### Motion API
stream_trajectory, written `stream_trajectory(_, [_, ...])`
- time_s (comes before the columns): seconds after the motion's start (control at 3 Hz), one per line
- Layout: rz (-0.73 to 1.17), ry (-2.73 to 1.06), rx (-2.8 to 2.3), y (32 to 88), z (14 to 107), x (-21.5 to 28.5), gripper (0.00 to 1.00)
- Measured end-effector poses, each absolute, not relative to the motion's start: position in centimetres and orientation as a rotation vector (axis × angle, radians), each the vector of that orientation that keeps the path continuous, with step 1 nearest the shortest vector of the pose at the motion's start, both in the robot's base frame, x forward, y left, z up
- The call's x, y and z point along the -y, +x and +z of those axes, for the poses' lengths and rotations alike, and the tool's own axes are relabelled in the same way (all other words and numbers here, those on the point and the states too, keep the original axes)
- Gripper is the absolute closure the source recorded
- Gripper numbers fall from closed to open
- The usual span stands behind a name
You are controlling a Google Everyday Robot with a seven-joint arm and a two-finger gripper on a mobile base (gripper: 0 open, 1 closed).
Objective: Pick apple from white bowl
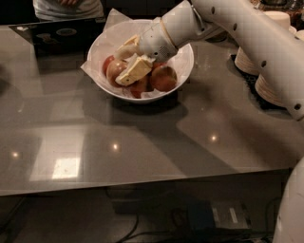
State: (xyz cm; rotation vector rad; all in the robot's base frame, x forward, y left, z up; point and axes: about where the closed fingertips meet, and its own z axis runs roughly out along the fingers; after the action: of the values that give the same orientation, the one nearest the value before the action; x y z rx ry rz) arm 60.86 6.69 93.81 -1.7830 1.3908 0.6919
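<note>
The white bowl (186, 53), lined with crinkled white paper, stands at the back middle of the grey table. Several red-yellow apples lie in it; one shows at the right (164, 78) and one at the left (114, 71). My gripper (129, 60) reaches in from the upper right on the white arm (237, 23). It is down inside the bowl, among the left-hand apples and touching them. The gripper hides part of the apples under it.
Stacks of beige paper plates (266, 80) stand at the right, under the arm. A dark laptop (61, 35) lies at the back left, with a person (66, 7) behind it. The table's front edge (142, 187) runs across the lower part of the view.
</note>
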Motion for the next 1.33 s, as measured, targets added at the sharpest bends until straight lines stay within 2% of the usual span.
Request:
stream_trajectory(1.0, [0.523,-1.713,-1.356,59.4,98.8,-3.6,1.00])
stream_trajectory(1.33, [0.523,-1.713,-1.356,59.4,98.8,-3.6,1.00])
